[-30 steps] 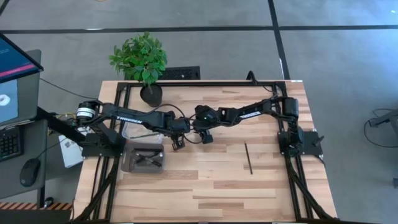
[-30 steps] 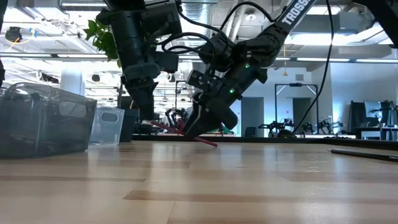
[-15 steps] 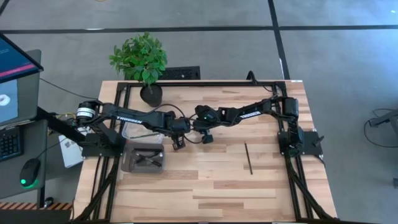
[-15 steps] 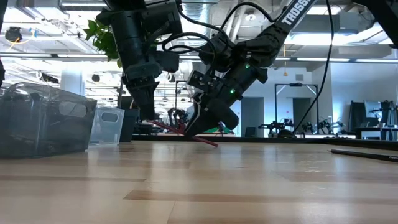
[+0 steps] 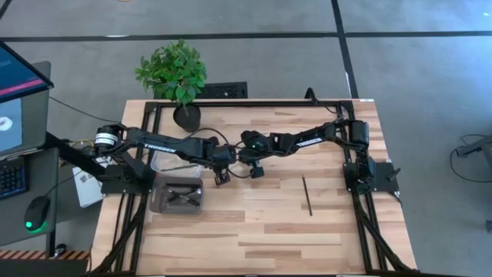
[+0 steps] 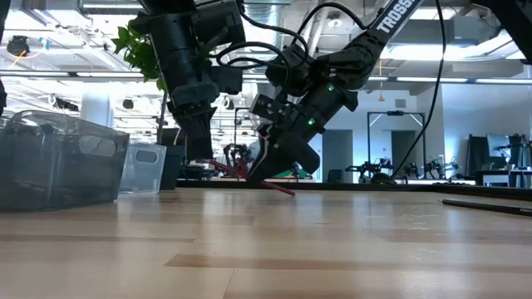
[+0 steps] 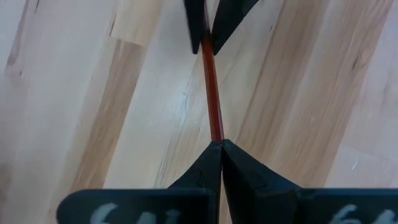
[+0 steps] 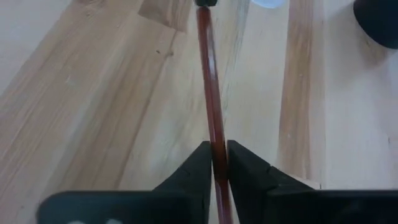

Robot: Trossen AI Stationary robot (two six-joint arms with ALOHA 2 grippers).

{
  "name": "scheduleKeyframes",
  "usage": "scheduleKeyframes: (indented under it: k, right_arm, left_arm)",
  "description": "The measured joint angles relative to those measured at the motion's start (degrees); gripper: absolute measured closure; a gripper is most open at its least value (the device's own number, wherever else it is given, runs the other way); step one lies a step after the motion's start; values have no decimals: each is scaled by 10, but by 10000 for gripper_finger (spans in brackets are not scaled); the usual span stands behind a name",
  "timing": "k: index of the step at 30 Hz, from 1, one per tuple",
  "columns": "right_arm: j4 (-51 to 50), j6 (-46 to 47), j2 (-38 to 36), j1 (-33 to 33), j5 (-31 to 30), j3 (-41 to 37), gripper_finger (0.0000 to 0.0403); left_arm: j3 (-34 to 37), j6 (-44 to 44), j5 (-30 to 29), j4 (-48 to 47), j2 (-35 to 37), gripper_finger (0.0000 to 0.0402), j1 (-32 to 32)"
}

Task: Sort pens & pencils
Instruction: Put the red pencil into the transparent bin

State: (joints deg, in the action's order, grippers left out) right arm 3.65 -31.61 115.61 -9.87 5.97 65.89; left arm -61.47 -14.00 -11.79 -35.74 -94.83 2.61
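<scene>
Both grippers pinch one red pencil (image 8: 211,118) at mid-table, probably passing it between arms for sorting. Right gripper (image 8: 215,160) is closed on one end, its arm stretched low across from the right edge. Left gripper (image 7: 218,149) clamps the other end, arm reaching in from the left. Farther off, a black pen (image 5: 307,195) lies alone, and a grey bin (image 5: 177,194) holds others.
</scene>
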Motion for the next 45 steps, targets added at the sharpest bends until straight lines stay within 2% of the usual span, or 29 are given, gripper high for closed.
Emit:
scheduleKeyframes:
  k: [4,15,24,28,35,45]
  right_arm:
    - [-5,-4,0,0,1,0,367]
    - [-6,2,0,-4,-18,0,367]
    - [-25,61,-35,-23,-13,12,367]
    - [-14,84,-82,-17,-11,11,367]
    - [51,135,-160,5,-11,11,366]
    - [193,154,-169,60,-11,12,365]
  left_arm:
    - [0,0,-5,4,0,402,0]
    - [-13,-17,-13,-22,14,402,-2]
    - [6,-61,-135,-32,133,402,-29]
    - [44,-69,-184,-17,187,402,-40]
    - [142,-21,-229,105,279,402,-63]
    - [293,33,-236,274,416,401,-99]
